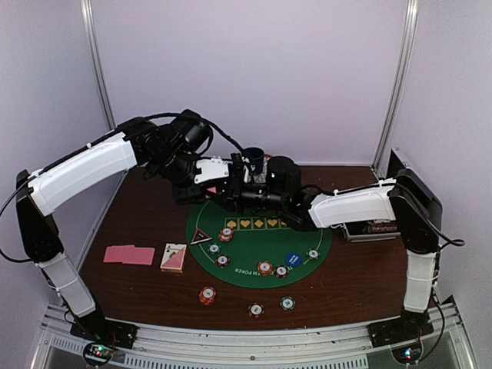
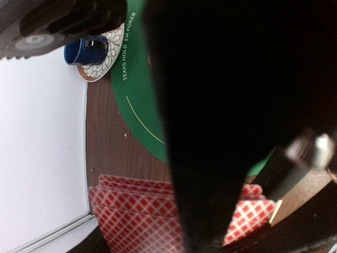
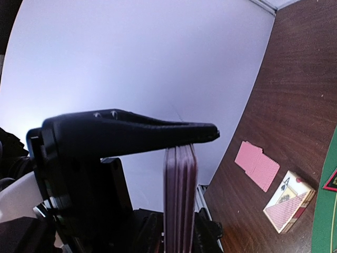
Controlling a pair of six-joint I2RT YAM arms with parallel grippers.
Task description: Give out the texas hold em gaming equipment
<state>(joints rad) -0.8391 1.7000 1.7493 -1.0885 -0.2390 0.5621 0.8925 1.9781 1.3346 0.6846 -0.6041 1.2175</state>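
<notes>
My right gripper (image 3: 184,184) is shut on a stack of pink-backed cards (image 3: 179,211), seen edge-on. A finger (image 3: 158,132) of the left gripper lies across their top. In the top view both grippers meet above the back edge of the green mat (image 1: 246,254), left gripper (image 1: 201,191) against right gripper (image 1: 250,192). The left wrist view shows fanned red-checked card backs (image 2: 137,216), half hidden by a big black shape; the left jaws show at the bottom edge. Two pink cards (image 1: 129,254) and a card box (image 1: 174,257) lie at the left. Poker chips (image 1: 265,268), a blue disc (image 1: 293,260) and a triangle marker (image 1: 201,236) lie on the mat.
A dark blue cup (image 1: 254,157) on a patterned saucer (image 2: 108,55) stands behind the mat, close to both grippers. Three chips (image 1: 207,295) lie on the wood near the front edge. A dark box (image 1: 377,228) sits at the right. Walls enclose the table.
</notes>
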